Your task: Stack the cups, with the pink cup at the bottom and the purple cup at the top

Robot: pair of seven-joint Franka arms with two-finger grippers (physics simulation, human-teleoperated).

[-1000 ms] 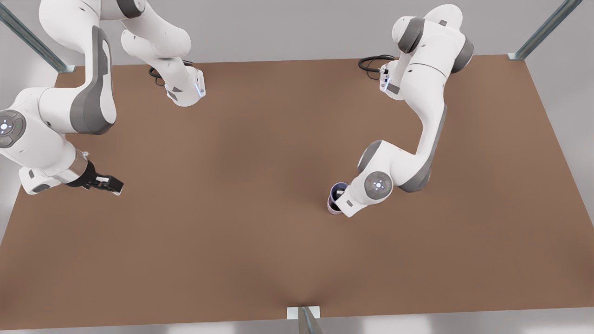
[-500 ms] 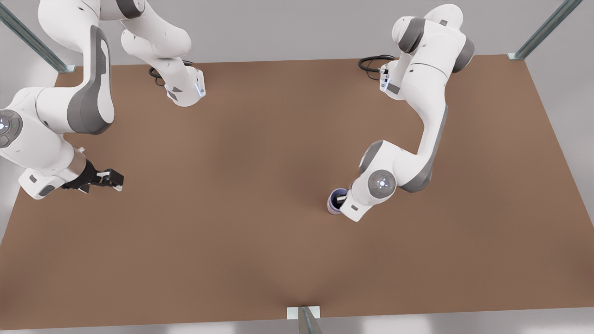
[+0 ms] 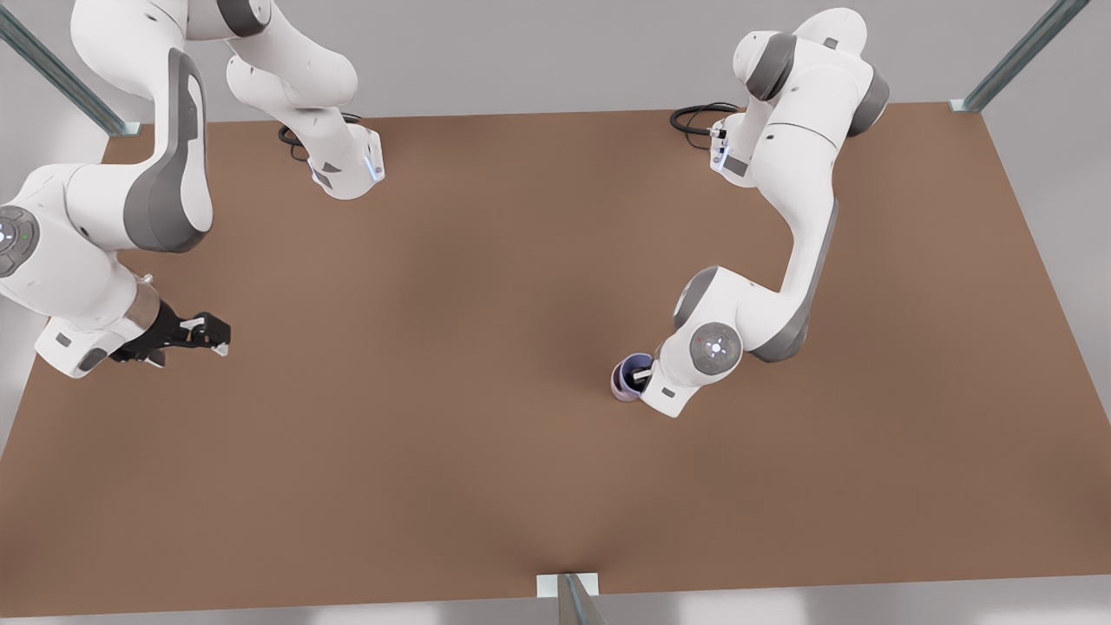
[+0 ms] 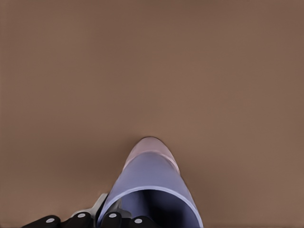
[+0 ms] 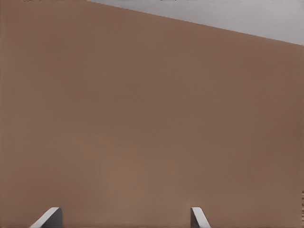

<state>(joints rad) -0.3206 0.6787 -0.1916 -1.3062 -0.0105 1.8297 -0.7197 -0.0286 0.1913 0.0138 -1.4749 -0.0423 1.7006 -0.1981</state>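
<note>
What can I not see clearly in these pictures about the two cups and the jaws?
- Pink cup: front view shows only a sliver; the purple cup and the arm's wrist cover it.
- How deep the purple cup sits: hidden in both views.
- Left gripper: the wrist hides it in the front view; the left wrist view's edge cuts it off.
- Right gripper: waits apart, jaws open; the right wrist view shows only the tips.

Purple cup (image 3: 630,373) nested in pink cup (image 4: 151,146), on table (image 3: 434,434), front view's right.
</note>
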